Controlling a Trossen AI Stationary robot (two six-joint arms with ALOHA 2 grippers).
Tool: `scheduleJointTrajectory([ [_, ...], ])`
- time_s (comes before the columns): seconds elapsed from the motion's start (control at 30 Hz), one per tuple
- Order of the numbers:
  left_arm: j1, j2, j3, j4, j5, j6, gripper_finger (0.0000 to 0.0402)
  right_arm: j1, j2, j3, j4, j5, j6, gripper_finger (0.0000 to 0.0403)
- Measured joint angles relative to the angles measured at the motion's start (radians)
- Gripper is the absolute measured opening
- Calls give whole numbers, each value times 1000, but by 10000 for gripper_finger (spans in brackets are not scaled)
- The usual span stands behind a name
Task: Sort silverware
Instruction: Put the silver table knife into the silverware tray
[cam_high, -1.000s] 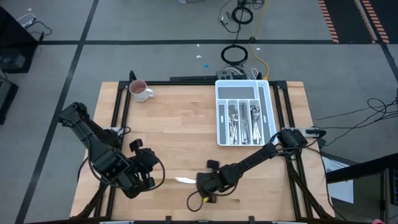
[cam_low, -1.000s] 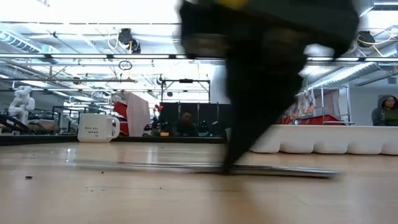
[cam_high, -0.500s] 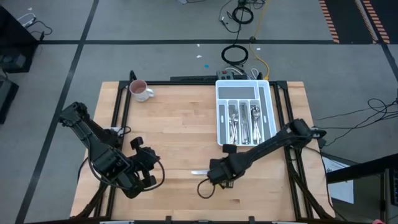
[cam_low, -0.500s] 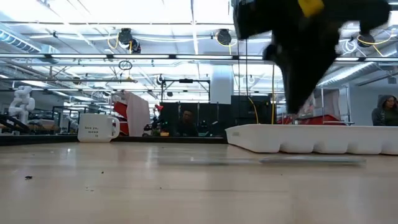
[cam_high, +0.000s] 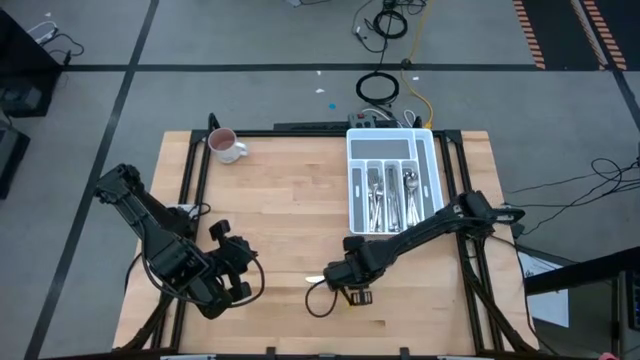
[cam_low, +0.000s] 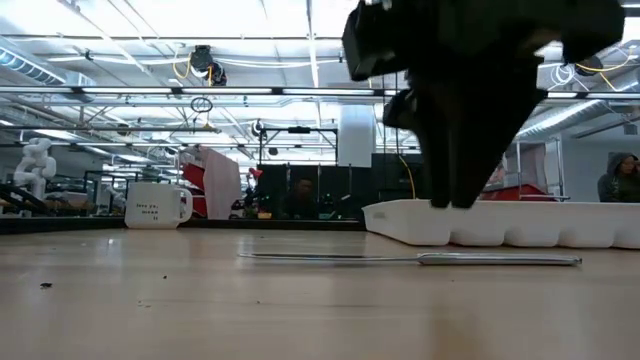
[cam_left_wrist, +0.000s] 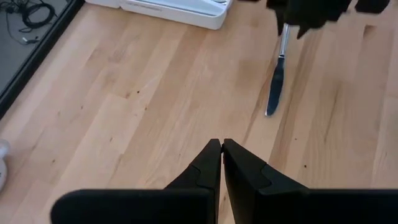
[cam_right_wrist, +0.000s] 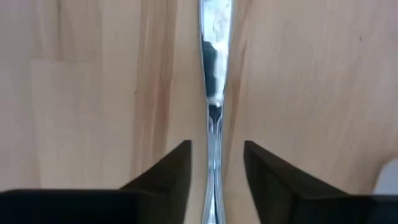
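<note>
Now | knife (cam_right_wrist: 213, 93) flat on table, below right fingers (cam_right_wrist: 166, 171), untouched

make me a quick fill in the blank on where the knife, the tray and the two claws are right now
1. The table knife lies flat on the bare ____, outside the white tray.
2. The right claw has its fingers ____, above the knife's handle.
3. The left claw is ____ and holds nothing.
4. The pink-and-white mug stands near the table's far ____ corner in the high view.

Missing words: table; open; shut; left
</note>
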Motion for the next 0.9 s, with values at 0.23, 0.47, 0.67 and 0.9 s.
scheduleJointTrajectory([
  [0.23,0,0,0,0,0,0,27,-5,80,0,28,-26,-42,181],
  [0.47,0,0,0,-3,-3,2,27,-7,132,7,50,-59,-115,156],
  [0.67,0,0,0,-4,-4,5,27,-24,153,6,54,-81,-132,46],
  [0.9,0,0,0,-3,-5,5,27,-30,156,5,57,-99,-103,6],
])
